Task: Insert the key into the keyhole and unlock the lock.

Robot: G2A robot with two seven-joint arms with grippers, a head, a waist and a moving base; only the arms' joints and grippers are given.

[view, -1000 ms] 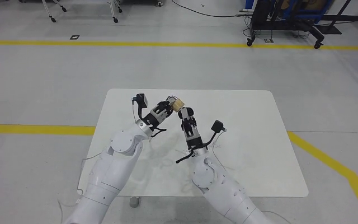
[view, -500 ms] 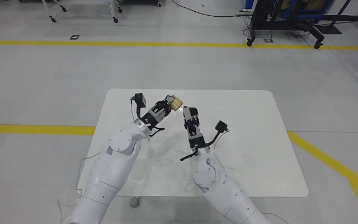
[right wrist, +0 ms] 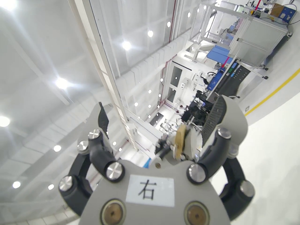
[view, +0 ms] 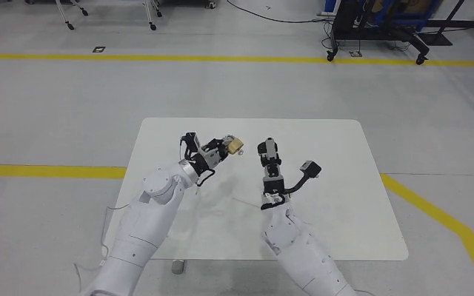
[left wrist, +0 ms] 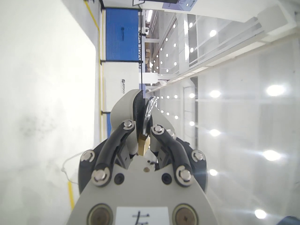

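The left gripper [left wrist: 146, 108] has pale, rounded shell fingers lined with black ribbed pads [left wrist: 138, 105]. It is pinched narrow on the lock [left wrist: 143, 145], a small brass block whose curved silver shackle [left wrist: 148, 111] lies pressed between the pads. The right gripper [right wrist: 161, 118] stands spread wide and holds nothing, the cross-hatched black facing of its fingers [right wrist: 213, 117] bare. The lock sits just beside it without touching, and both are over the smooth white table [view: 333, 222] with rounded corners.

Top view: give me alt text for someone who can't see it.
The left gripper holds a brass lock over a white table. The right gripper, open and empty, is beside it, apart from the lock.
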